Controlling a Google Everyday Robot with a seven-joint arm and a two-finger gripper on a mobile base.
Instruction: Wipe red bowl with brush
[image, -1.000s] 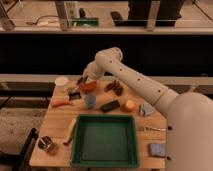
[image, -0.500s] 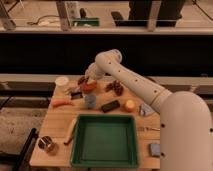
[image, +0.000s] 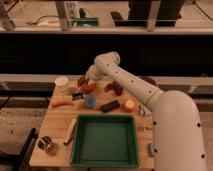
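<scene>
Wooden worktop is carrying the bowl at its twelve-o'clock edge, where the tool is hovering right over it, the brush held in the gripper; strokes should probably be staying light, sweeping inside the rim.

On the wooden table sit one red bowl, one white cup, one orange carrot-like stick, one green tray and one metal cup. One gripper hangs by the red bowl, holding one brush.
</scene>
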